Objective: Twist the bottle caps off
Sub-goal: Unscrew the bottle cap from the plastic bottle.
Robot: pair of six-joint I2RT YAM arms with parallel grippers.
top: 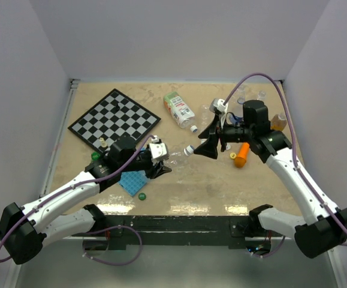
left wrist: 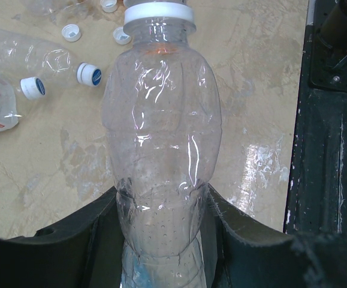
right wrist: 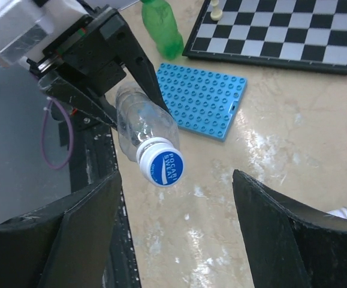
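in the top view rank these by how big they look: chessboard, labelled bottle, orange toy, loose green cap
1. chessboard
2. labelled bottle
3. orange carrot-shaped toy
4. green cap
The differences are clear, so there are no ties.

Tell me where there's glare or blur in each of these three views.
Top external: sharp overall, with lamp glare streaking the table near its front edge. Left wrist: highlights ripple over the clear bottle, and there is a glare patch on the table right of it. Right wrist: the printed cap is crisp, while the right tool's fingers up close look dark and soft.
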